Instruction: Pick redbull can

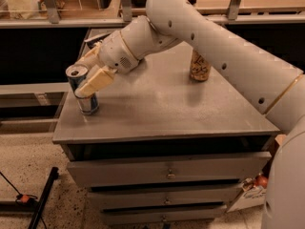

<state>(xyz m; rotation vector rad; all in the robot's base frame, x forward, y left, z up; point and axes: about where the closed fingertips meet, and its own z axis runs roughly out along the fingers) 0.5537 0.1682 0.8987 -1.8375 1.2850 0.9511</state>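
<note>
The redbull can (87,104), slim, blue and silver with a silver top, stands upright near the front left corner of the grey cabinet top (157,104). My gripper (83,78) has come in from the right at the can's upper half. One cream finger (95,81) lies across the can's near side and the other finger (89,57) is behind it, so the can sits between them. The jaws look open around the can, which still rests on the top.
A wider gold can (200,66) stands at the back right of the top, partly behind my arm. The cabinet has drawers (167,173) below. A black stand leg (43,199) lies on the floor at left, and a box (252,192) at lower right.
</note>
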